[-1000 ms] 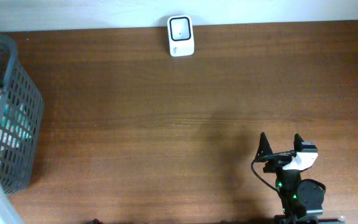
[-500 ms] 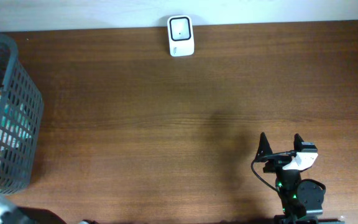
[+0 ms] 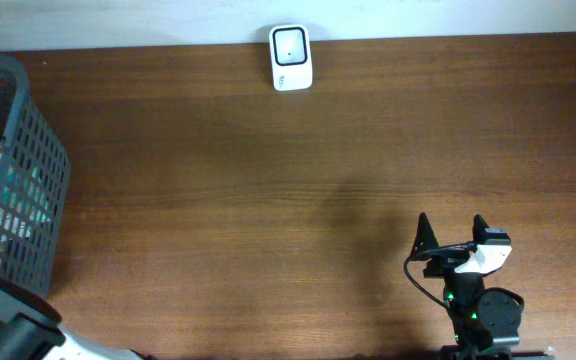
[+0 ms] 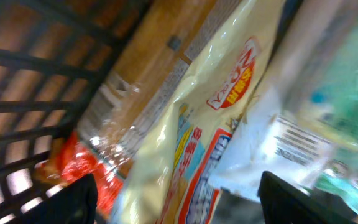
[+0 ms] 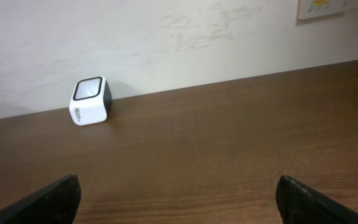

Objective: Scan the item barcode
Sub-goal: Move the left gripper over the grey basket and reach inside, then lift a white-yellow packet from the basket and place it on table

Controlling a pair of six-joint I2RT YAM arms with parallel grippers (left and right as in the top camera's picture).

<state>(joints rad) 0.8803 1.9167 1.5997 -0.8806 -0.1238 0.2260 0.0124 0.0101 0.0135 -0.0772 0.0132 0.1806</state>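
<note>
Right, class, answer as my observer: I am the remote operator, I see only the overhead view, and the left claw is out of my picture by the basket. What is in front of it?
Observer: In the left wrist view the left claw, open, points at a yellow packet with red lettering in the basket.
Operator: Any barcode showing?
Observer: Yes, blurred: a white barcode label just right of that packet.
Operator: And the scanner?
Observer: The right wrist view shows the scanner close before a white wall, one side black.
</note>
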